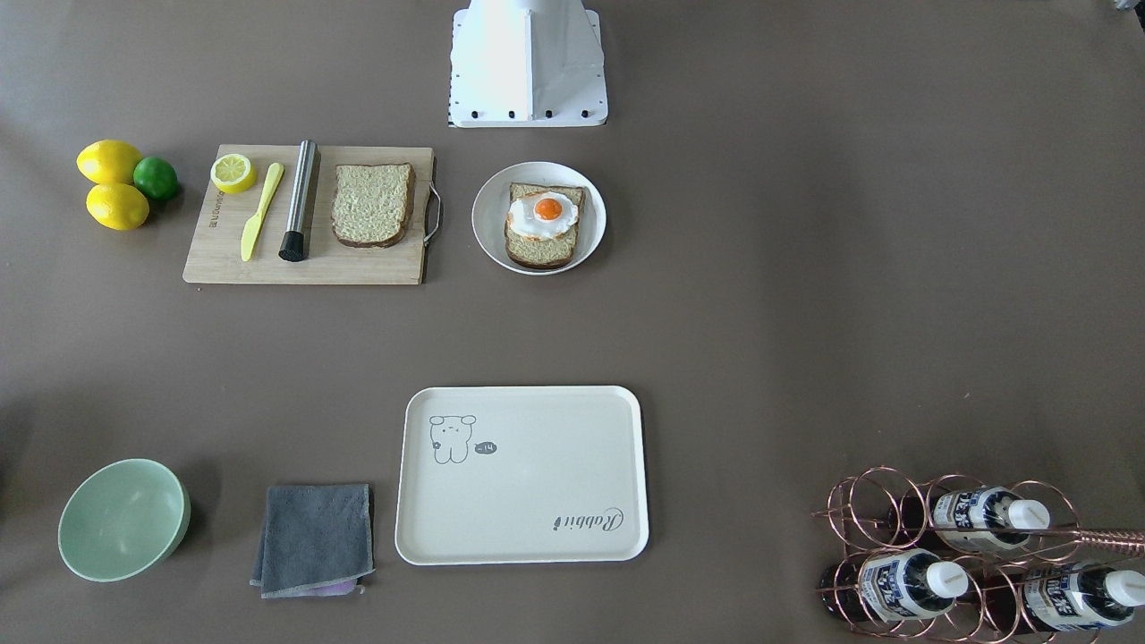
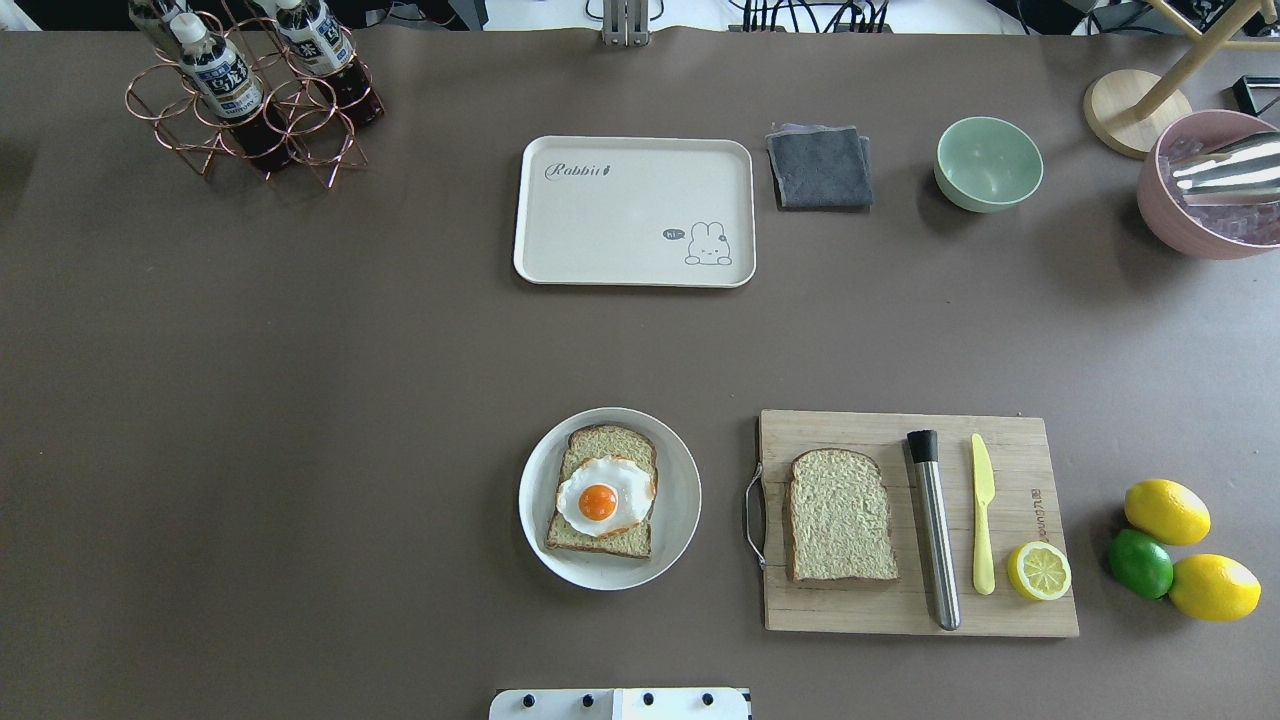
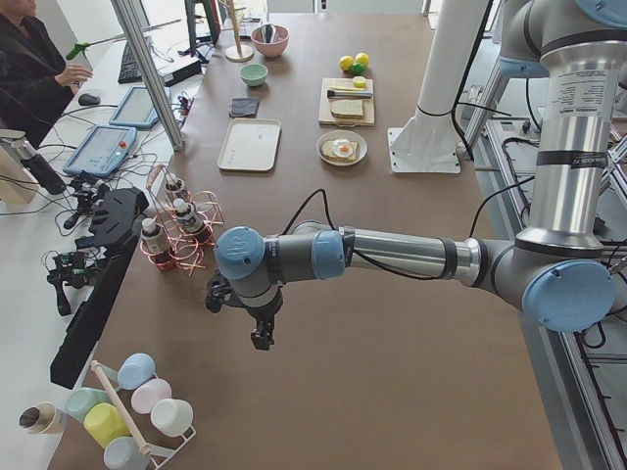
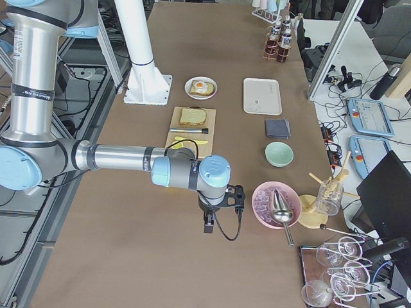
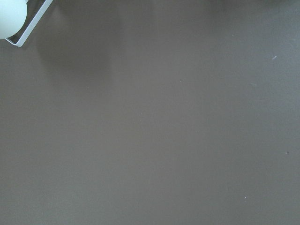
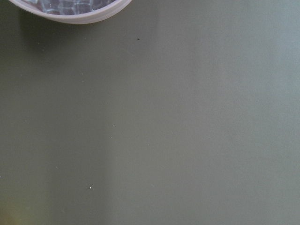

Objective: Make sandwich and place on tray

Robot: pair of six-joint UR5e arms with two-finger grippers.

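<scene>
The tray [image 2: 620, 215] is lying flat on the table [image 2: 300, 400], its long edges running across the robot's reach. A broad stretch of table surface is lying between its robot-side edge and the plate [image 2: 683, 500]. On that plate one bread slice [image 2: 605, 445] is resting with the fried egg [image 2: 604, 497] lying on top of it. The second slice [image 2: 840, 515] is lying uncovered on the cutting board [image 2: 890, 610], which is sitting robot-side and rightward of the tray, its handle near the plate but not touching it. Just beside the tray's right edge the grey cloth [image 2: 820, 167] is lying, with a narrow gap showing between them, and the green bowl [image 2: 988, 163] is standing further out the same way. The bottle rack [image 2: 250, 110] is standing well apart from the tray's left edge. Both arms are hanging over the table's ends, well apart from the tray: the left gripper [image 3: 260, 338] beyond the bottle rack, the right gripper [image 4: 209, 226] beyond the green bowl and near the pink bowl [image 4: 275, 205]. Each is showing only small and from the side, so I cannot tell how far its fingers are spread. The overhead view is cutting the pink bowl off at its edge, and both wrist cameras are showing mostly plain table surface.
</scene>
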